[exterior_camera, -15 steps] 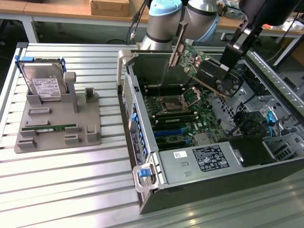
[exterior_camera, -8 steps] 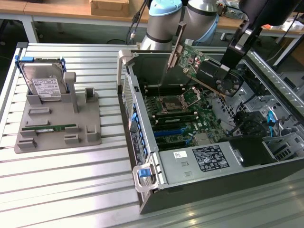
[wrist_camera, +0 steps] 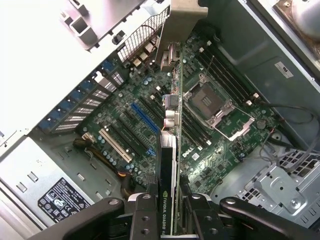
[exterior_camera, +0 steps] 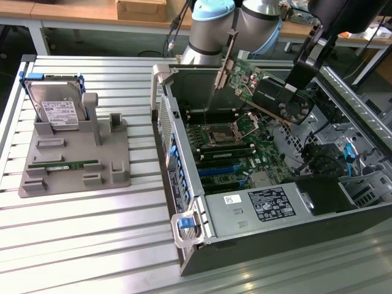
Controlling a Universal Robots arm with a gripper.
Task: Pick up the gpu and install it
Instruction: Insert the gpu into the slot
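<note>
The gpu, a dark card with a black fan cooler and a silver end bracket, hangs tilted in the air above the open computer case. My gripper is shut on the card's cooler end. In the wrist view the gpu runs edge-on away from my gripper, whose black fingers clamp it from both sides. Its bracket points toward the case's rear slots. Below the card lies the green motherboard with a blue slot and a processor socket.
On the exterior view's left a grey fixture holds a silver hard drive and a green memory stick. A labelled power supply fills the case's near end. Cables and a drive cage crowd the exterior view's right side.
</note>
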